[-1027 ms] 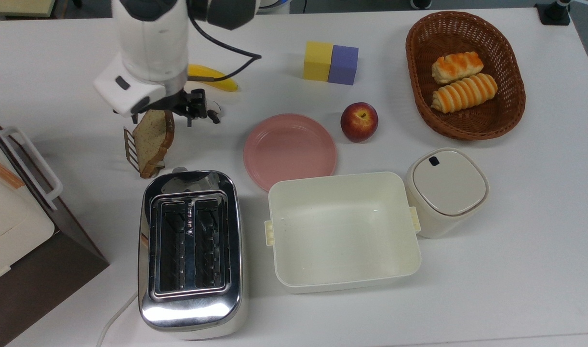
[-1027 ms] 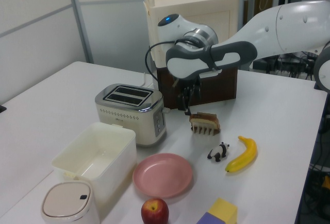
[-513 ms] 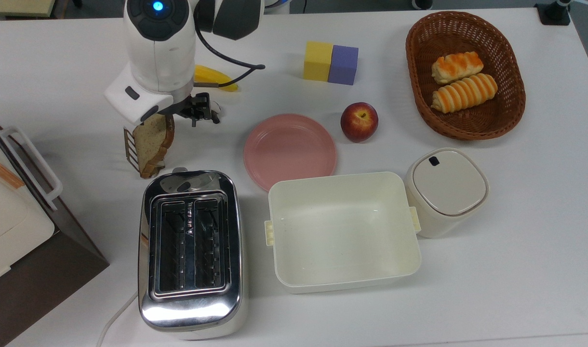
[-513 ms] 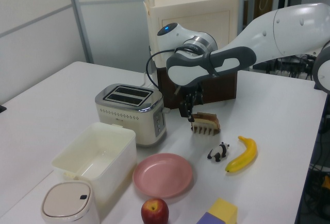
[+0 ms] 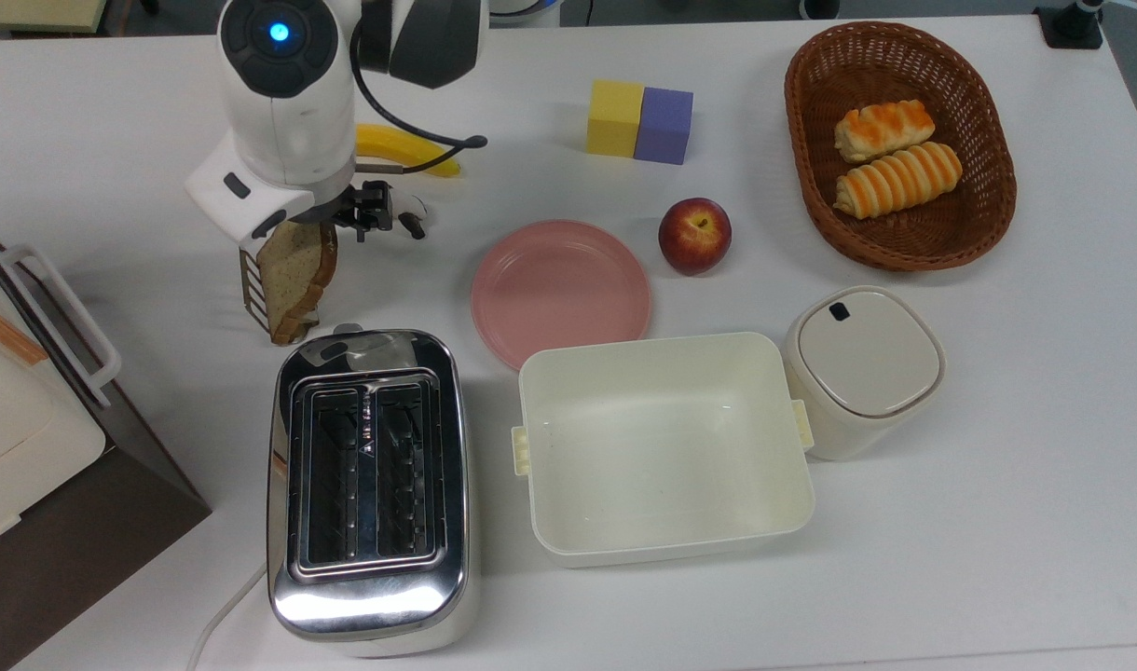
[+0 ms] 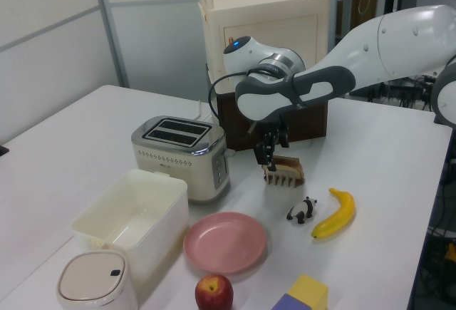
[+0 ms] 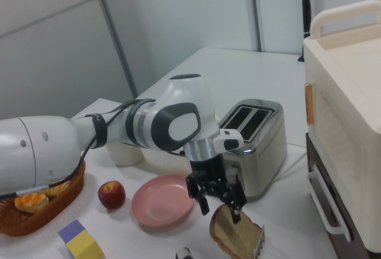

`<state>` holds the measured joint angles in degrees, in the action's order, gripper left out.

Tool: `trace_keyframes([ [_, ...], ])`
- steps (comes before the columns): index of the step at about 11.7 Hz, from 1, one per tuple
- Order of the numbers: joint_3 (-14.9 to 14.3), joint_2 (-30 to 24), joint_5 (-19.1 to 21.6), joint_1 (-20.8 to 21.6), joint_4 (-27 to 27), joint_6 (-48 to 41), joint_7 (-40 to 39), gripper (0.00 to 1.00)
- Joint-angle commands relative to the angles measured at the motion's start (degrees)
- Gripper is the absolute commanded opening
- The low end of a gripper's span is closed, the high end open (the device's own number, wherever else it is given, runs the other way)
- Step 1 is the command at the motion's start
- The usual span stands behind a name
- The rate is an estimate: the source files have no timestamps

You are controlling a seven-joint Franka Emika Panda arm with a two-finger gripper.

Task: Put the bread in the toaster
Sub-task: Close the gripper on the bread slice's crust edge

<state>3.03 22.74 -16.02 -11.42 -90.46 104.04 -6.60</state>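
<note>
Gripper [image 7: 219, 201] wide open just above bread [image 7: 233, 231] (right view's angle).

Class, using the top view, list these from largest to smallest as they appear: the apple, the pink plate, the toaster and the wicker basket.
1. Toaster
2. Wicker basket, far from the toaster
3. Pink plate
4. Apple

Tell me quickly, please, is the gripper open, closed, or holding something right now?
Gripper: open, fingers still above the bread, not yet gripping it.
</note>
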Motion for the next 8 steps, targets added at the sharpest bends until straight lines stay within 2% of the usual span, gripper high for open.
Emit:
trace_keyframes([
  [1,0.0,0.2,-1.0,-0.2,-1.1,0.4,-0.5,0.97],
  [2,0.0,0.2,-1.0,-0.2,-1.0,0.4,-0.9,0.40],
  [3,0.0,0.2,-1.0,-0.2,-1.1,0.5,-0.9,0.01],
  [8,0.0,0.2,-1.2,-0.2,-1.1,1.9,-1.1,0.00],
])
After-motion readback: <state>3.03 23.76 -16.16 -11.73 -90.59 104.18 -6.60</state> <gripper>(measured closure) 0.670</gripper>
